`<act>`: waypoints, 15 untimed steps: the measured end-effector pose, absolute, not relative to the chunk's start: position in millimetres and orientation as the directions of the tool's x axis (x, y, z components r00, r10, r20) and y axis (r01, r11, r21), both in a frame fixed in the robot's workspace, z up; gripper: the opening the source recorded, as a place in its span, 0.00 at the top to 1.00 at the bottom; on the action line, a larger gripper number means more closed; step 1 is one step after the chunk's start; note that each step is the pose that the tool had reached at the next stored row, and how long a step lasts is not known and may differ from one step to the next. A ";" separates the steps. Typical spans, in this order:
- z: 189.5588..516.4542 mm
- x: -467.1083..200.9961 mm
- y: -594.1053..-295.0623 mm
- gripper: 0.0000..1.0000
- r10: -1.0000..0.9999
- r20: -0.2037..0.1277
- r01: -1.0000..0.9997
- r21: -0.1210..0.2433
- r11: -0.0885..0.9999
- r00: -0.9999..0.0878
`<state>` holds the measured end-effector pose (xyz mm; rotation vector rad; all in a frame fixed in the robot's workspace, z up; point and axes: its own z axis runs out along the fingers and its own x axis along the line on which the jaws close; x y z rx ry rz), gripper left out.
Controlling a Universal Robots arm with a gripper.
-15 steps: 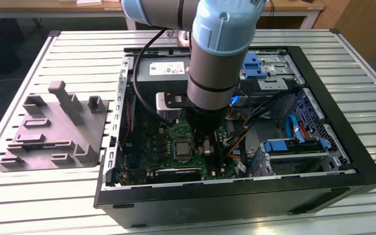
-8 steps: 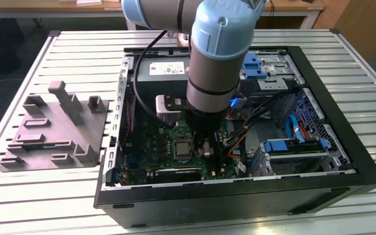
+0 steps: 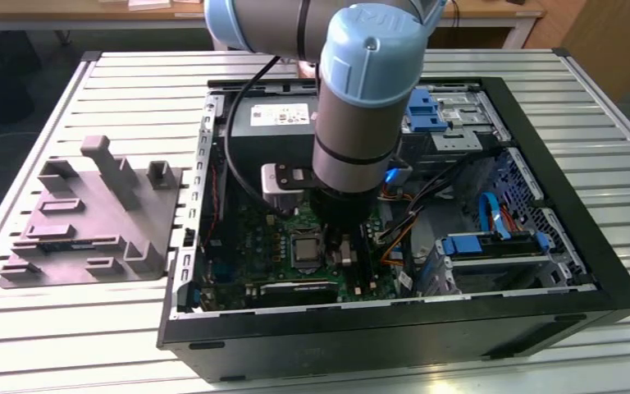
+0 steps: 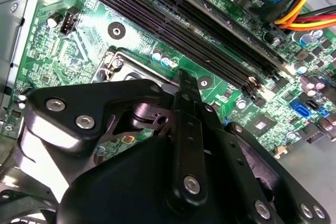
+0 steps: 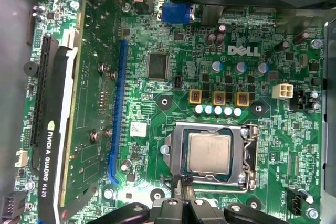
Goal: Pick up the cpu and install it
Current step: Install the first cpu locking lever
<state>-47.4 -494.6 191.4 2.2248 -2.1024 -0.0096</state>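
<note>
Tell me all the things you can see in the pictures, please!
computer case: one, black, open, on the table
table: one, pale slatted metal
tray: one, grey, with upright posts, beside the case at the exterior view's left
motherboard: one, green, inside the case
cpu: one, silvery, sitting in the socket
socket: one, shiny metal frame, on the motherboard
graphics card: one, green and black
cables: several, orange, yellow, blue
arm: one, grey and blue, reaching into the case
gripper: one, black, at the socket's edge
</note>
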 end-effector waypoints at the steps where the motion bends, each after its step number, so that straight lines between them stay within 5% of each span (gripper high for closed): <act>1: 191.0 -47.4 -494.7 0.89 -0.997 0.051 -0.997 0.063 -0.055 0.058; 15: 189.2 -44.8 -494.6 0.89 -0.997 0.051 -0.997 0.063 -0.055 0.058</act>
